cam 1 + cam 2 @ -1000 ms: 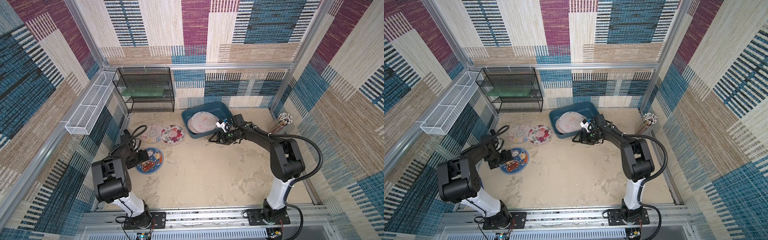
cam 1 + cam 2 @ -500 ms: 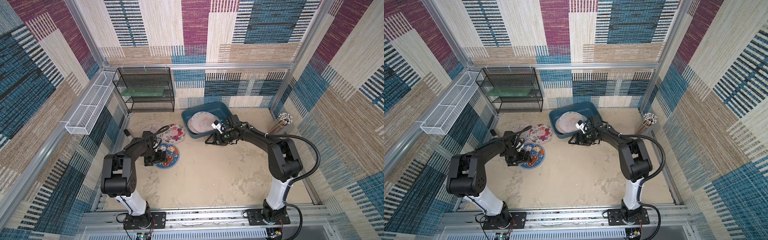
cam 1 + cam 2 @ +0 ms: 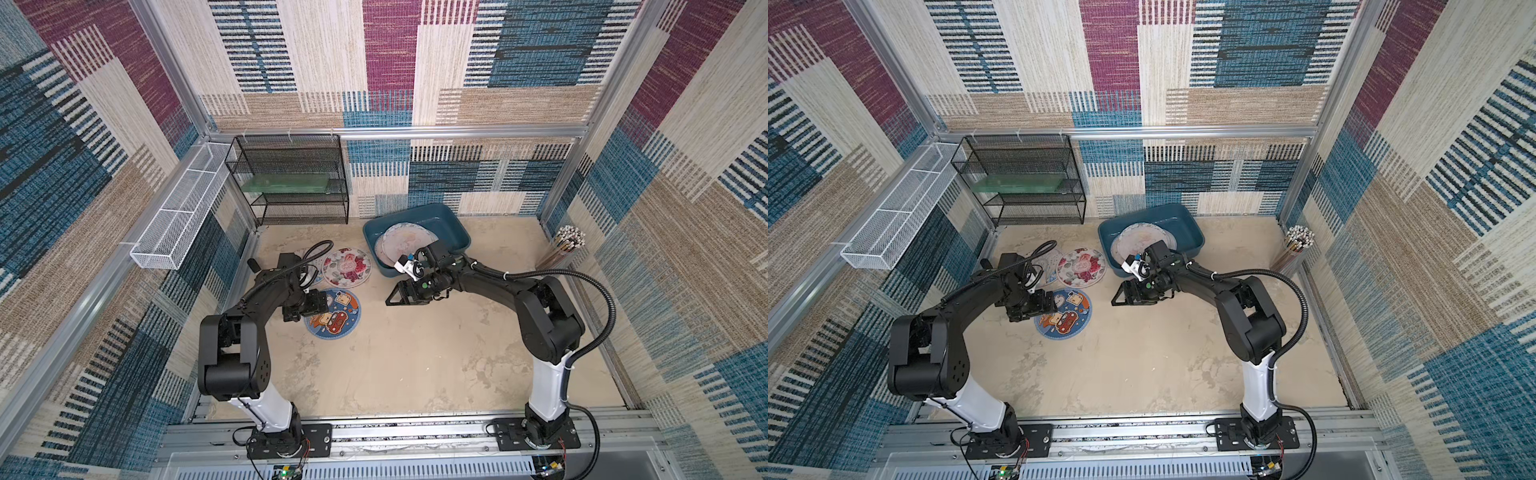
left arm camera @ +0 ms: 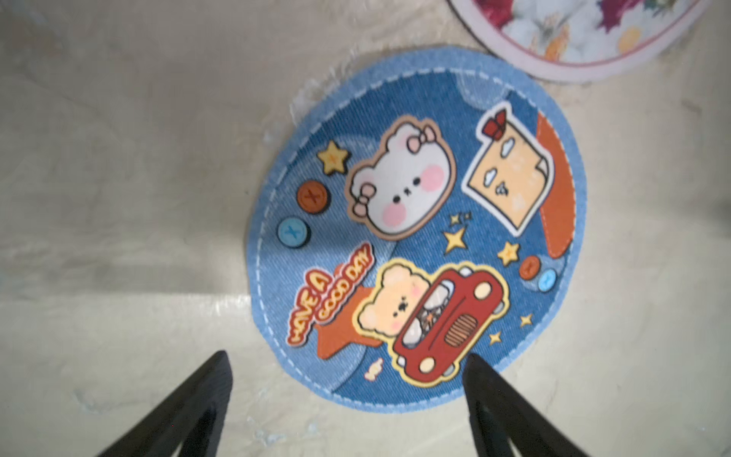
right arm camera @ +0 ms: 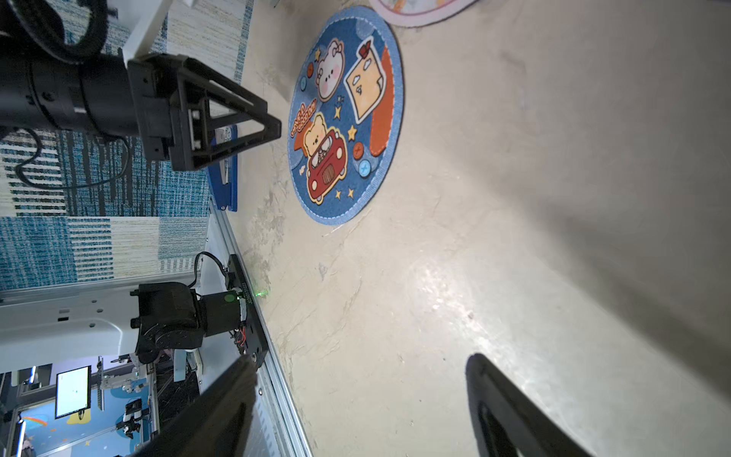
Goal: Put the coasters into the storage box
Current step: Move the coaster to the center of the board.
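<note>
1. The box (image 3: 451, 228) stands at the far side of the table (image 3: 415, 365), right of centre. A pile of pale coasters (image 3: 405, 245) lies inside it.
2. A floral coaster (image 3: 347, 266) lies flat on the table just left of the box. Left of it, a pale coaster (image 3: 1047, 266) is partly hidden under the left arm.
3. A blue coaster (image 3: 334, 313) printed with bears and a red car lies flat just nearer than the floral one, with their edges touching.
4. The left gripper (image 4: 346, 358) has its jaws wide and holds nothing. It sits at the blue coaster's left edge; whether it touches the coaster cannot be told.
5. The right gripper (image 5: 362, 362) also has its jaws wide and holds nothing. It hangs over bare table just nearer than the box and right of the blue coaster, pointing left.
</note>
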You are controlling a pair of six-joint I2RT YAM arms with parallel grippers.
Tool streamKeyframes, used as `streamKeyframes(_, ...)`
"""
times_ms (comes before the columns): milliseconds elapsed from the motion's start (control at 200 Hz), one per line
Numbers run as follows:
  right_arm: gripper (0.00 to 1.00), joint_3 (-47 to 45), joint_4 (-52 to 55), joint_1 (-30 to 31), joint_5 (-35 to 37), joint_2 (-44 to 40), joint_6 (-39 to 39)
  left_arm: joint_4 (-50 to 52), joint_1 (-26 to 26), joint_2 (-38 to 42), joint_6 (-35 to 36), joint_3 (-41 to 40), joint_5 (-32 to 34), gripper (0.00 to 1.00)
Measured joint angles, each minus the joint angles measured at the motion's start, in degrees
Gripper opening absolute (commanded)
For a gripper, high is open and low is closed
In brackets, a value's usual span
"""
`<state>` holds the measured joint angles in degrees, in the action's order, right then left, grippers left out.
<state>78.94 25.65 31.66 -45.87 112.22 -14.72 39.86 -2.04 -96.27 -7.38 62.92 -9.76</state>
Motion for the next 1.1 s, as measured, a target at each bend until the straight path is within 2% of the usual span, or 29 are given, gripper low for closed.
streamKeyframes(260, 0.86, 0.44, -2.12, 2.08, 1.33, 0.28, -2.82, -4.39, -1.03, -8.39, 1.62, 4.90, 2.01, 0.89)
streamKeyframes(501, 0.86, 0.28, -3.28, 2.89, 3.10, 0.63, -4.35, -4.68, -0.11, -10.56, 2.62, 6.75, -0.42, 0.86)
streamKeyframes(686, 0.85, 0.37, -3.58, 3.82, 4.98, 2.32, -5.81, -5.18, 3.04, -9.68, 2.71, 5.14, -4.37, 0.84)
streamKeyframes(976, 0.83, -0.11, -3.72, 3.52, 9.77, 3.13, -8.09, -4.66, 11.47, -7.50, 1.03, 1.66, -11.32, 0.83)
streamKeyframes(1102, 0.80, -2.21, -1.66, 3.08, 13.03, 2.36, -8.63, -4.22, 15.21, -6.73, -0.98, 0.94, -12.11, 0.82)
